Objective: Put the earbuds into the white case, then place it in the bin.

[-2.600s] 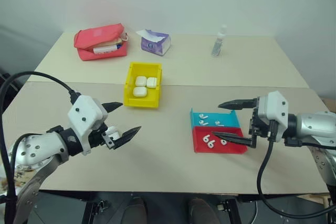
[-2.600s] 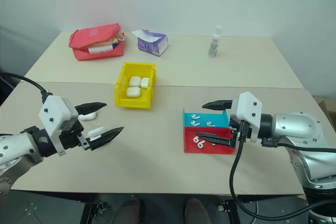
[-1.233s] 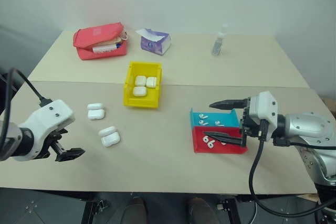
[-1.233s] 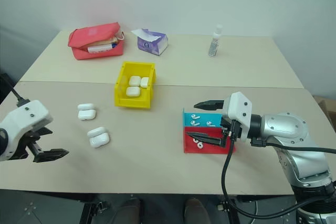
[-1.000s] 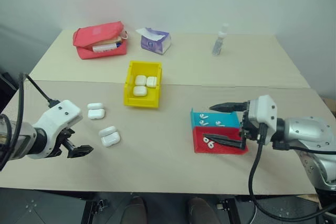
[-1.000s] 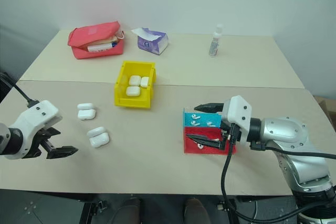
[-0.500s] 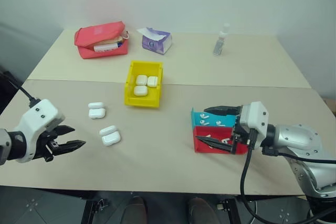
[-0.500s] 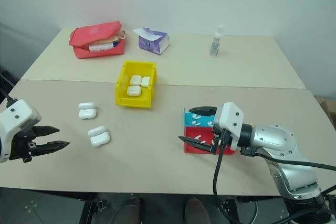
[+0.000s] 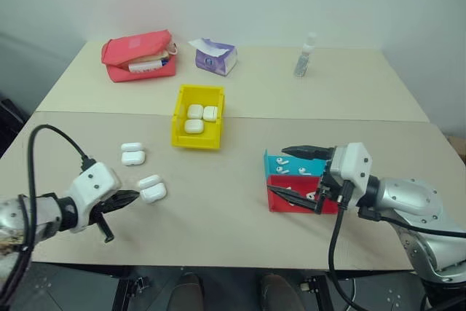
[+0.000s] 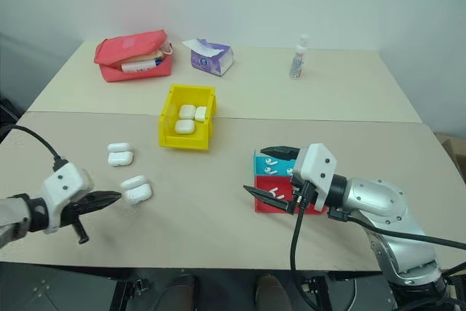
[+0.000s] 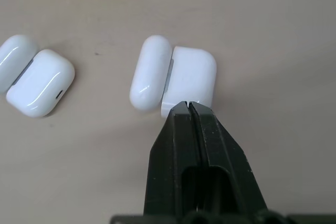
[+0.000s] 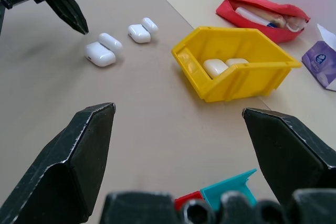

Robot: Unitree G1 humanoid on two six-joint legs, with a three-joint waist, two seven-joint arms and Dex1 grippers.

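White case (image 11: 173, 78): lying open, glossy, likely light and slippery; grip across body sides.
Left gripper (image 11: 190, 104): pinching closed, empty, nosing its edge.
Right gripper (image 10: 271, 172): spreading wide over earbuds (image 9: 292, 170).

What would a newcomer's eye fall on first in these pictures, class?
The bright yellow bin at mid-table, with three white cases inside. Next, the two open white cases lying on the near left of the table, where the left end effector, shut, points at the nearer one. On the right, the open right end effector brackets the red and teal trays.
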